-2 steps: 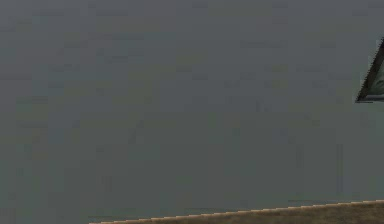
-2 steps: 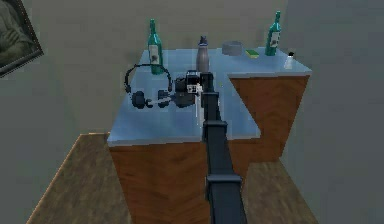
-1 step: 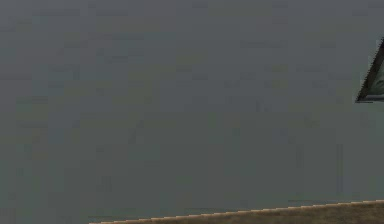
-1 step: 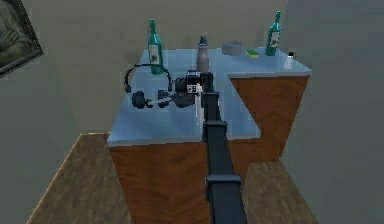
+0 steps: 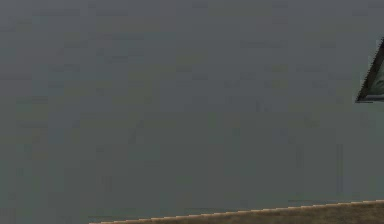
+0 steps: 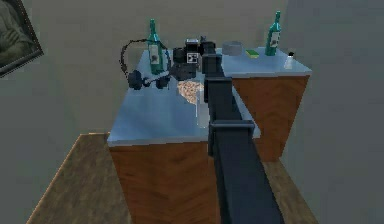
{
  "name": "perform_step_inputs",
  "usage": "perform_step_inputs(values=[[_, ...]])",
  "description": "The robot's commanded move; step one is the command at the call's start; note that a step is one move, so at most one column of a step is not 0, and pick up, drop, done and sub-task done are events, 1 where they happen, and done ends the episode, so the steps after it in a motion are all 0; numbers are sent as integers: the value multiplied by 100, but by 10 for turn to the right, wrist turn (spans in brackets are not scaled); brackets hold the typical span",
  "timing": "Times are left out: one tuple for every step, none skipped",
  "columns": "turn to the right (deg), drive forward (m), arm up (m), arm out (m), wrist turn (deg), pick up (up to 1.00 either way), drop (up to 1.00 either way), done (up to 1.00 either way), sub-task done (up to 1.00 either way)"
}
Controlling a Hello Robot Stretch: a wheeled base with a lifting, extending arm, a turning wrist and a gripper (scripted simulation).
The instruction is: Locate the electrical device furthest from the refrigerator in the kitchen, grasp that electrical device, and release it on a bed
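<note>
Item: one electrical device, taken here to be the dark corded thing (image 6: 136,76) lying near the left end of the bench (image 6: 160,125) in the arm side view, just beside the base of a green bottle (image 6: 153,48); its thin loop rose above a dark clump. Judged handling: light, hard-shelled in the body, slack and snag-prone in the loop. You would have done best to take the solid dark clump rather than the loop, which could slip off or drag against the bottle. Item: the arm (image 6: 235,150), reaching over the bench, with the gripper (image 6: 180,56) at its far end among the clutter. You could not tell how its fingers stood, nor whether it held anything, since things lay on the bench behind it. Item: a speckled pale lump (image 6: 188,91) beside the arm; a grey cup (image 6: 233,48); a second green bottle (image 6: 273,35) at the far right corner. Item: a framed picture (image 6: 14,40) on the wall at upper left. Forward view: a grey wall (image 5: 180,100), a strip of floor (image 5: 260,214), a dark triangular corner (image 5: 372,78) at the right edge. Markings: the bottles carried pale labels; no writing could be made out anywhere.
</note>
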Motion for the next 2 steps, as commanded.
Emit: perform_step_inputs(values=[[0, 0, 2, 0, 0, 0, 0, 0, 0], [0, 0, 0, 0, -450, 0, 0, 0, 0]])
